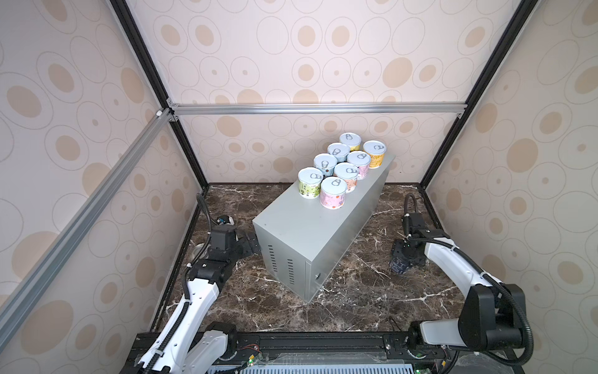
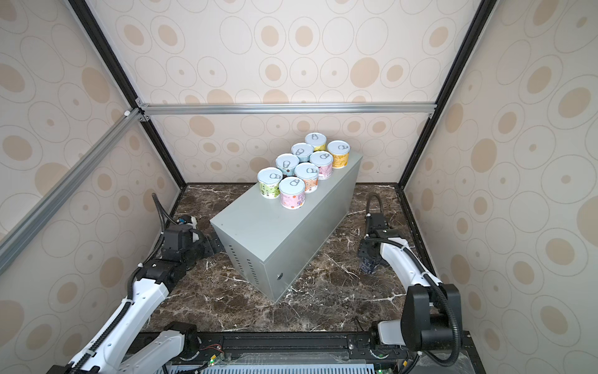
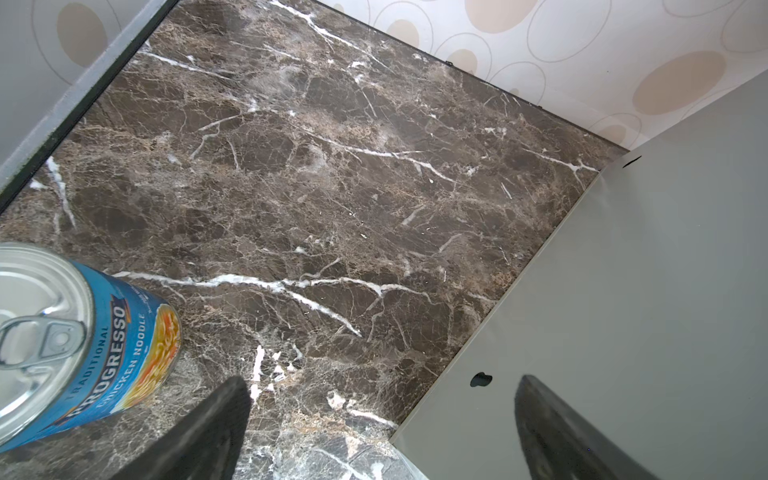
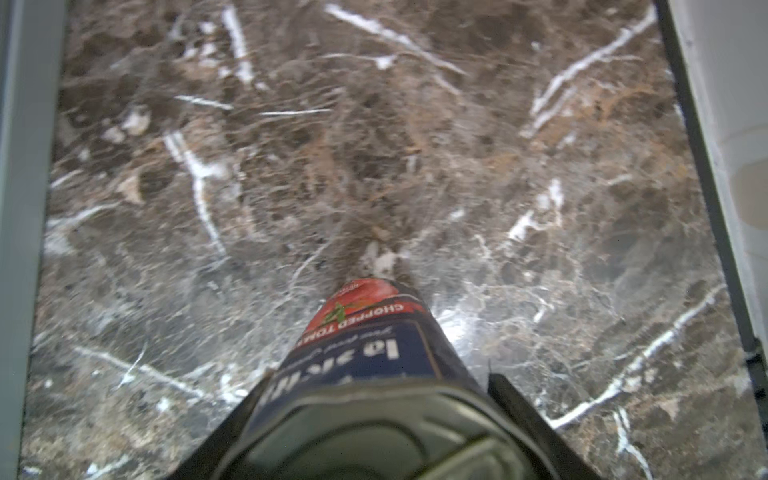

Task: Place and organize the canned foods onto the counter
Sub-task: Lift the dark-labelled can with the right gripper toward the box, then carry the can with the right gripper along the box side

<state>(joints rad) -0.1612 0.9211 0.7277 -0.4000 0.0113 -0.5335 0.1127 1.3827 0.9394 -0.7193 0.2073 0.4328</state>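
The counter point(image 1: 310, 233) point(image 2: 275, 233) is a tall grey metal box standing askew on the marble. Several short pastel cans point(image 1: 333, 191) point(image 2: 293, 192) stand in two rows at its far end. My right gripper point(image 1: 403, 254) point(image 4: 378, 384) is shut on a dark navy can point(image 1: 398, 265) point(image 2: 367, 265) point(image 4: 365, 345) right of the counter, gripping near its lid. The can hangs upright, low at the marble; I cannot tell whether it touches. My left gripper point(image 1: 250, 246) point(image 3: 382, 384) is open and empty beside the counter's left wall. A blue Progresso can point(image 3: 104, 345) stands next to it.
Dark brown marble point(image 1: 356, 291) surrounds the counter. Patterned walls with black and aluminium frame posts point(image 1: 194, 168) close in three sides. The counter's near end has vent slots point(image 1: 281, 262). Both arms reach in from the front rail point(image 1: 307, 343).
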